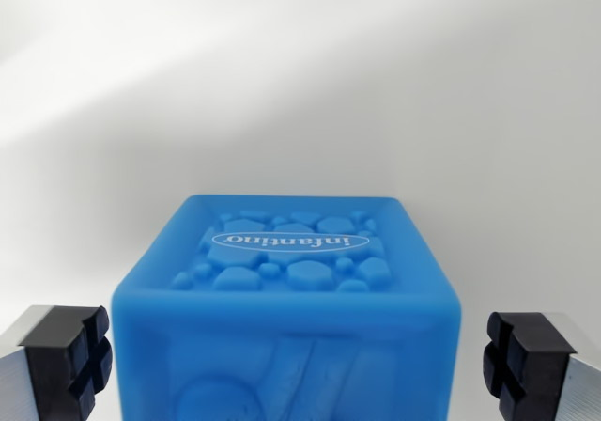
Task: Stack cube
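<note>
Filling the lower middle of the wrist view, a blue cube [286,304] is seen standing on a plain white surface [300,92]. The cube appears to be made of soft, matte rubber or silicone, with rounded edges and corners. Its top face is sunk slightly within a raised rim and is covered with pebble-like bumps in relief. In the middle of that face an oval outline is printed in white, and the word "infantino" is read inside it, shown upside down in this view. On the near face, raised shapes are moulded, cut off by the picture's lower edge and not identifiable.

The gripper [299,360] is held wide open. One finger [66,360] is seen at 8 o'clock and the other at 4 o'clock, each made of brushed metal and tipped with a black rubber pad scored by a cross-shaped groove. The cube is placed between the two pads, roughly centred. A clear gap is seen at the 4 o'clock pad; the 8 o'clock pad lies just beside the cube's edge, and contact there cannot be judged.
</note>
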`<state>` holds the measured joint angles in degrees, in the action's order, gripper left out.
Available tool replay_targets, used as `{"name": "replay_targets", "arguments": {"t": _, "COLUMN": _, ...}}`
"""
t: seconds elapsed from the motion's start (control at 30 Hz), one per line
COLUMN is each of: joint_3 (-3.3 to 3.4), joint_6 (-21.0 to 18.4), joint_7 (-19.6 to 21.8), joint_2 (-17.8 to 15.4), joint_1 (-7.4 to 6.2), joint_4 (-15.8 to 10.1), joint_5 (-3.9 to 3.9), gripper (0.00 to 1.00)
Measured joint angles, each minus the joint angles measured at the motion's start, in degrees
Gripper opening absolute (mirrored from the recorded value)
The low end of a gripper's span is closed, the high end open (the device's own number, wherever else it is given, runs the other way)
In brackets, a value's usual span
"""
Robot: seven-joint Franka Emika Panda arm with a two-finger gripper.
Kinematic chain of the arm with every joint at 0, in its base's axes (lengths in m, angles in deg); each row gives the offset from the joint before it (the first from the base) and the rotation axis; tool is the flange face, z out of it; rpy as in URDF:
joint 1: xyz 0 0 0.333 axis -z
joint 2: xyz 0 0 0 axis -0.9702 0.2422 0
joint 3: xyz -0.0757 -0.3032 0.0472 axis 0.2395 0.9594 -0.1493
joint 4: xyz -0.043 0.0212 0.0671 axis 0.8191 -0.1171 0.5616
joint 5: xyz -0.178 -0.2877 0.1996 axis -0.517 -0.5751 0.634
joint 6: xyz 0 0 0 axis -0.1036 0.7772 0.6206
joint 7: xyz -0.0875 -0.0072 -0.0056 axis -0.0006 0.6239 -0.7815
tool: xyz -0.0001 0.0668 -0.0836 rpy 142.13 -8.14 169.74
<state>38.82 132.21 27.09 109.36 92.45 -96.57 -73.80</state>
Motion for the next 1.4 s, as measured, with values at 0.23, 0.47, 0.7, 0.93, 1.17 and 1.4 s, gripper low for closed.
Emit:
{"name": "replay_targets", "arguments": {"t": 0.23, "joint_3": -0.31, "joint_6": 0.7, "joint_7": 0.0, "joint_2": 0.8, "joint_1": 0.28, "joint_4": 0.3, "joint_5": 0.00, "gripper": 0.00}}
{"name": "replay_targets", "arguments": {"t": 0.47, "joint_3": -0.33, "joint_6": 0.7, "joint_7": 0.0, "joint_2": 0.8, "joint_1": 0.29, "joint_4": 0.3, "joint_5": 0.00, "gripper": 0.00}}
{"name": "replay_targets", "arguments": {"t": 0.7, "joint_3": -0.33, "joint_6": 0.7, "joint_7": 0.0, "joint_2": 0.8, "joint_1": 0.29, "joint_4": 0.3, "joint_5": 0.00, "gripper": 0.00}}
{"name": "replay_targets", "arguments": {"t": 0.93, "joint_3": -0.34, "joint_6": 0.7, "joint_7": 0.0, "joint_2": 0.8, "joint_1": 0.29, "joint_4": 0.3, "joint_5": 0.00, "gripper": 0.00}}
{"name": "replay_targets", "arguments": {"t": 1.17, "joint_3": -0.34, "joint_6": 0.7, "joint_7": 0.0, "joint_2": 0.8, "joint_1": 0.29, "joint_4": 0.3, "joint_5": 0.00, "gripper": 0.00}}
{"name": "replay_targets", "arguments": {"t": 1.4, "joint_3": -0.34, "joint_6": 0.7, "joint_7": 0.0, "joint_2": 0.8, "joint_1": 0.28, "joint_4": 0.3, "joint_5": 0.00, "gripper": 0.00}}
